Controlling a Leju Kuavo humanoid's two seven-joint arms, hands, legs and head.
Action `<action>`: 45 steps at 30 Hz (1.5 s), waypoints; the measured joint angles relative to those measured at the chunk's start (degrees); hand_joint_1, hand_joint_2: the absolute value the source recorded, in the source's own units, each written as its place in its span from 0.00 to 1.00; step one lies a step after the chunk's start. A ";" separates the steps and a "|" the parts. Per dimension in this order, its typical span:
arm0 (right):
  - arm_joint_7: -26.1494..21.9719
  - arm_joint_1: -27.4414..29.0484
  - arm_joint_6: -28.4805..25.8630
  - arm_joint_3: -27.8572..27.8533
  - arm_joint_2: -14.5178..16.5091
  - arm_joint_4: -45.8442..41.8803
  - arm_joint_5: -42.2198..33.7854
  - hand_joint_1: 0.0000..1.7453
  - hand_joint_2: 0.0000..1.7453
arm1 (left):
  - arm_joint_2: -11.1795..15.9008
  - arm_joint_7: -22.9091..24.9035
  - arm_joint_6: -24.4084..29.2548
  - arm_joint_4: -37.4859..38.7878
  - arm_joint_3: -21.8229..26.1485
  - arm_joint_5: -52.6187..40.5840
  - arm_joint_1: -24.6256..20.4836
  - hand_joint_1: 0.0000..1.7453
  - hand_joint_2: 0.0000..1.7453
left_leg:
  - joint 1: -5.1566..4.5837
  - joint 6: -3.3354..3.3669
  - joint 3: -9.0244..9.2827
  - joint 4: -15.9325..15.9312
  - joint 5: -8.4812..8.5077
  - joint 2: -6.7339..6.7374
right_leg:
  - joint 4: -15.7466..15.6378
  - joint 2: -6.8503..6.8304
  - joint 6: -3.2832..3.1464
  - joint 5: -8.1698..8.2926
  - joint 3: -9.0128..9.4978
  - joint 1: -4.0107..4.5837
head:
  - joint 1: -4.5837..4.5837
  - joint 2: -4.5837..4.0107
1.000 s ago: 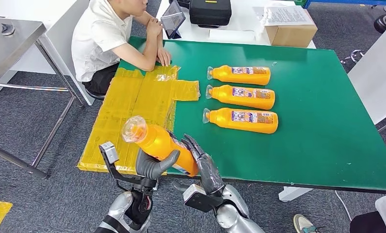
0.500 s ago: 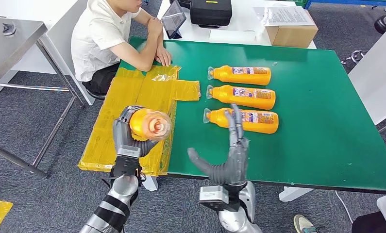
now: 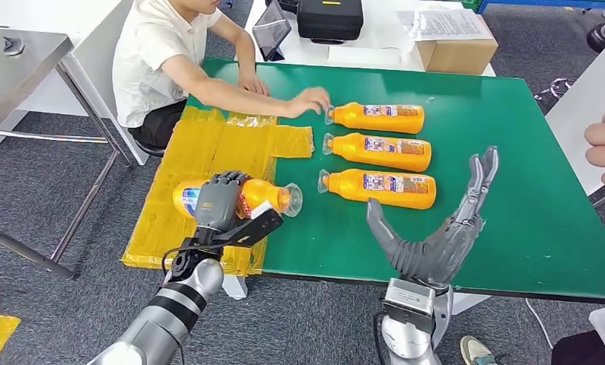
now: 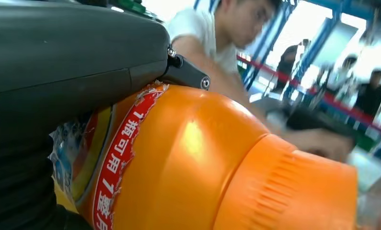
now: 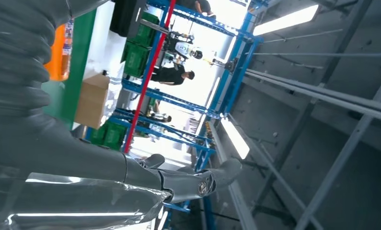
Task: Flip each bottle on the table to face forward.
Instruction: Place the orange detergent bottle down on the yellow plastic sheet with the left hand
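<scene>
Bottle (image 3: 242,198) lies sideways under left hand (image 3: 217,201) fingers gripping it; right hand (image 3: 444,228) fingers spread, holding nothing.

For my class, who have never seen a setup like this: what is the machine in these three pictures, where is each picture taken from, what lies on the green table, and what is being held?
It is a humanoid robot with two silver arms. The wide picture looks down from its head. The other two come from cameras at its wrists, so they appear turned.

Its left hand grips an orange bottle lying over the yellow taped sheet, cap toward the other bottles. The left wrist view shows that bottle close up. Its right hand is raised, fingers spread, holding nothing.

On the green table lie three orange bottles on their sides in a row. A seated person's hand reaches to the farthest one.
</scene>
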 joint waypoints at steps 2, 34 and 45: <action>0.01 0.16 0.00 -0.20 -0.01 0.02 -1.22 0.00 1.00 | 0.59 3.39 -3.08 2.79 -1.26 -2.03 -1.86 1.00 1.00 | 0.00 0.00 0.00 0.00 0.00 0.02 | 0.01 0.00 0.00 0.00 0.00 0.00 | 0.01 0.00; 0.01 0.27 0.00 1.87 -1.89 5.21 -9.60 0.00 1.00 | 2.94 7.35 -31.04 19.60 -4.67 1.12 -14.62 0.00 1.00 | 0.00 -0.01 -0.02 0.00 0.01 -0.01 | 0.02 -0.01 0.00 0.00 0.01 0.00 | 0.01 0.00; 0.01 0.24 0.00 2.27 -2.64 6.86 -10.47 0.00 1.00 | 2.92 3.75 -35.81 20.88 -3.28 5.26 -15.40 0.00 1.00 | 0.00 -0.01 -0.01 0.00 0.01 -0.03 | 0.02 -0.01 0.00 0.00 0.04 0.00 | 0.01 0.00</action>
